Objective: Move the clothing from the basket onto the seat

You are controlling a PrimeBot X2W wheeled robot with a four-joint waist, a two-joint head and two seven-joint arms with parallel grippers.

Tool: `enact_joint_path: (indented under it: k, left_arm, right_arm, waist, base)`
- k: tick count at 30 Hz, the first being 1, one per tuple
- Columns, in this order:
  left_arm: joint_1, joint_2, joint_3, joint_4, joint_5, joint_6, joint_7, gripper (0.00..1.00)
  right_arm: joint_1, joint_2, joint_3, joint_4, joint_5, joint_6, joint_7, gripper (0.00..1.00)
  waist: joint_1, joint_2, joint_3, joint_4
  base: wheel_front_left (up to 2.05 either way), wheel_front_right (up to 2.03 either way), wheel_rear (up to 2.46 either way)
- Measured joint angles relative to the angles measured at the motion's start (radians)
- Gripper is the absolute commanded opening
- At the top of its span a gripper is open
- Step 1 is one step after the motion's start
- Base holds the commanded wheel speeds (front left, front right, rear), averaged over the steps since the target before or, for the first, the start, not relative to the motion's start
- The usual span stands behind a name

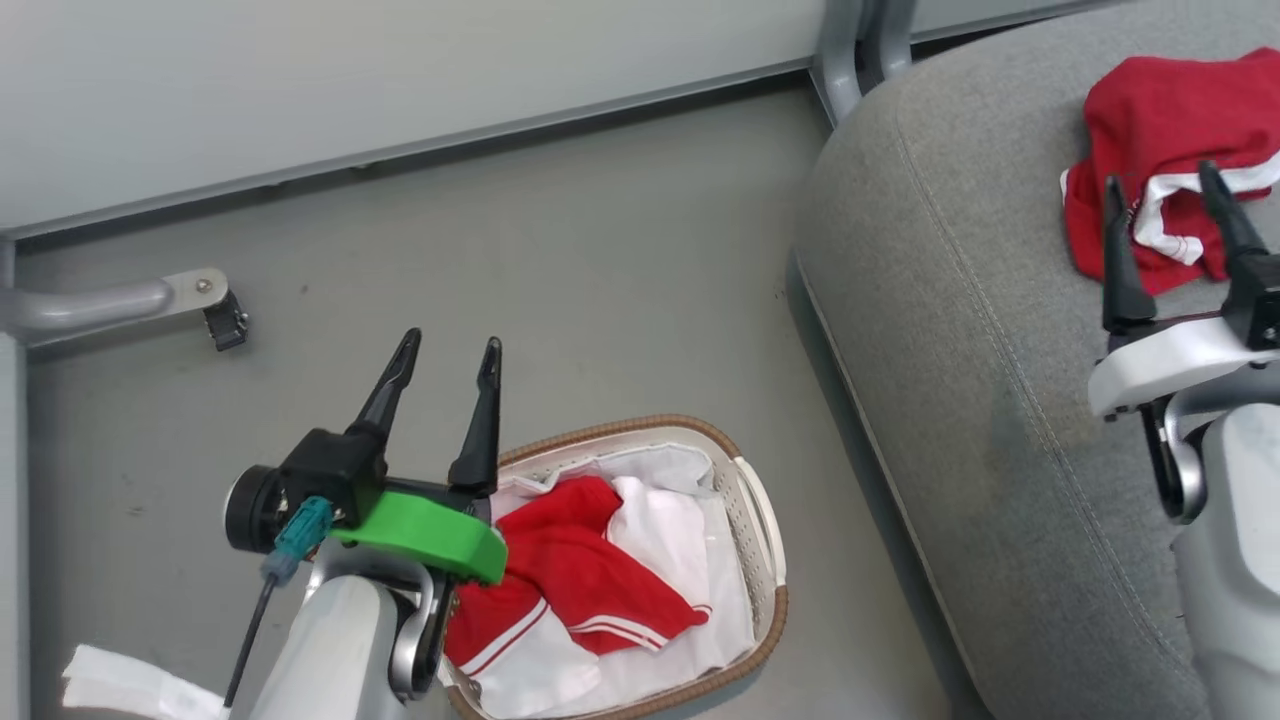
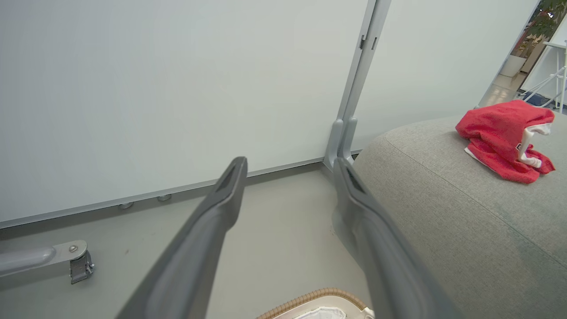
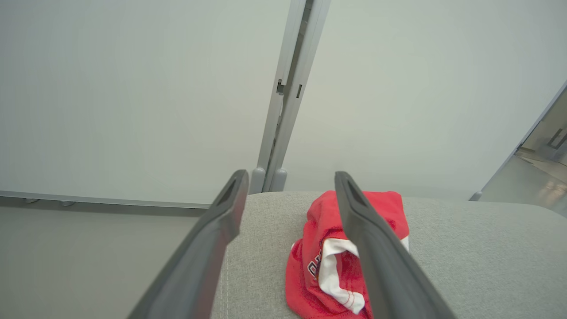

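The clothing [image 1: 570, 570] is in two places: one red piece [image 1: 1170, 120] with white trim lies bunched on the grey seat [image 1: 960, 350], and more red and white pieces lie in the basket [image 1: 770, 520] on the floor [image 1: 600, 250] beside it, so the job looks partly done. The right hand [image 1: 1160, 180] hangs over the red piece, fingers spread and empty, as if leaving it there. The left hand [image 1: 450, 345] moves by the basket's edge, spread and empty too, with a pale wall [image 1: 400, 80] behind the smooth grey floor.
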Motion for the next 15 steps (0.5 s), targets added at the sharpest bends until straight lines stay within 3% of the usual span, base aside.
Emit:
enact_joint_path:
  k: [8,15]
  left_arm:
    - [0.12,-0.003,0.137,-0.034,0.017,0.027,0.0,1.0]
    - [0.205,-0.005,0.166,-0.038,-0.006,0.031,0.0,1.0]
  right_arm:
    - [0.101,0.127,0.049,-0.036,0.014,0.0,0.0,1.0]
    - [0.195,0.166,0.076,-0.072,0.017,0.0,0.0,1.0]
  waist:
    - [0.0,0.0,-0.077,0.08]
    - [0.0,0.0,-0.122,0.125]
  base:
    - [0.0,0.0,0.0]
    - [0.0,0.0,0.0]
